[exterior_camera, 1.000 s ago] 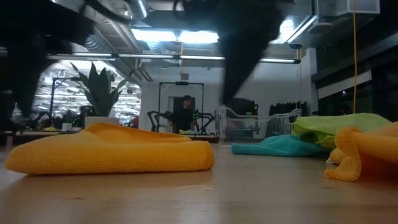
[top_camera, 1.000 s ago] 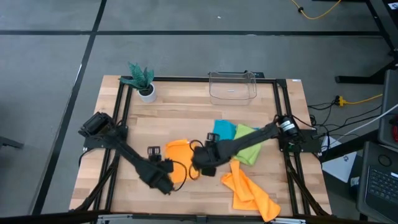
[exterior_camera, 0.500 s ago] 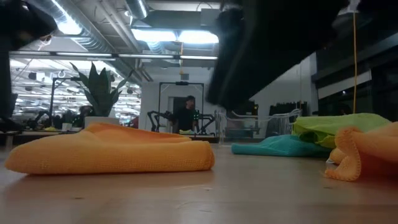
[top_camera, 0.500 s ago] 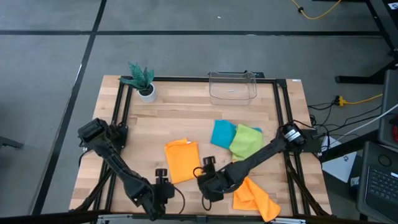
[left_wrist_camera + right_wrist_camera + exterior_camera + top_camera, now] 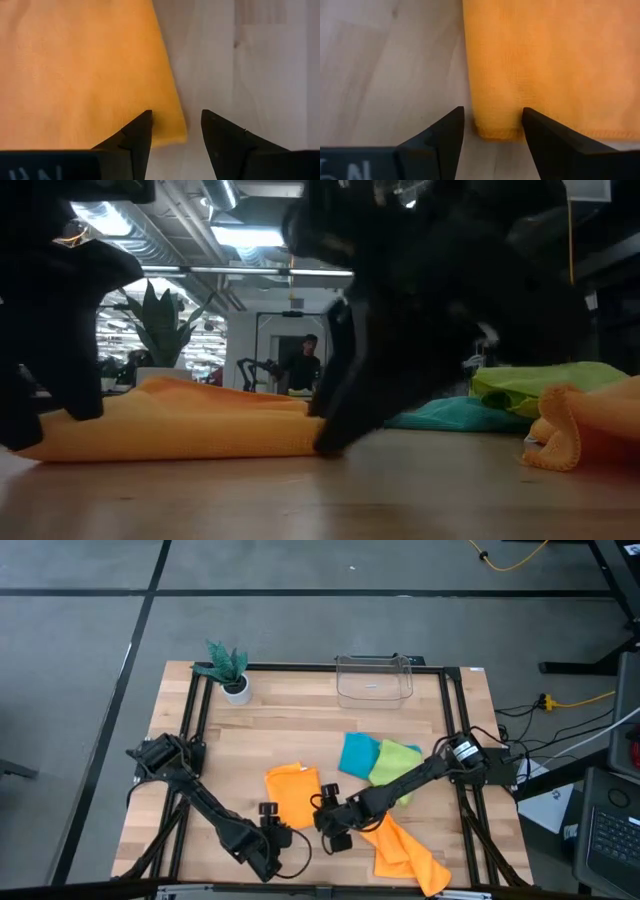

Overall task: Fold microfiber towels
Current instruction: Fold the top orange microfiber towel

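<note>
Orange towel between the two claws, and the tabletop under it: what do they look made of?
The orange towel looks like soft knit or microfiber cloth: matte, with a fine nubby weave and a stitched hem along its edge. The tabletop looks like pale wood, smooth with a low sheen: faint grain lines and plank seams show, though it could be a laminate.
</note>
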